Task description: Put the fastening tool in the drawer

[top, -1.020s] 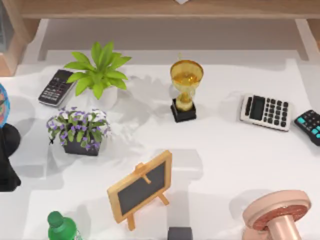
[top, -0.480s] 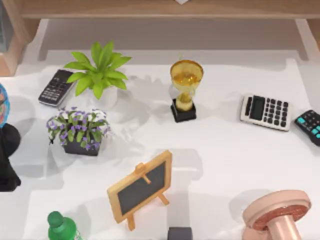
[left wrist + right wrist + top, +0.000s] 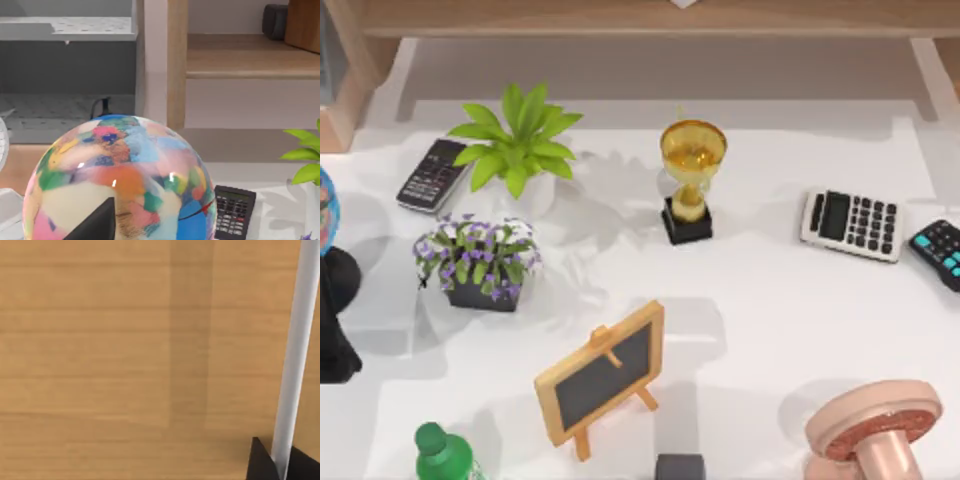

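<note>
Your right pincer (image 3: pixel 282 466) at the drawer front's (image 3: pixel 125 350) white handle (image 3: pixel 296 340), left pincer (image 3: pixel 98 224) by the globe (image 3: pixel 125 175); you cannot tell either's opening. Expect a light, stiff stapler: grip mid-body.

White table (image 3: pixel 760 310) with trophy (image 3: pixel 690 180), calculators, plants, perhaps a chalkboard (image 3: pixel 603 373)

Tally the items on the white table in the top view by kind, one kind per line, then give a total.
Calculators: 3 (black, grey, dark with teal keys)
Potted plants: 2 (green, purple-flowered)
Trophy: 1
Chalkboard easel: 1
Green bottle: 1
Globe: 1
Pink stand: 1
Dark object at the bottom edge: 1
Total: 11
</note>
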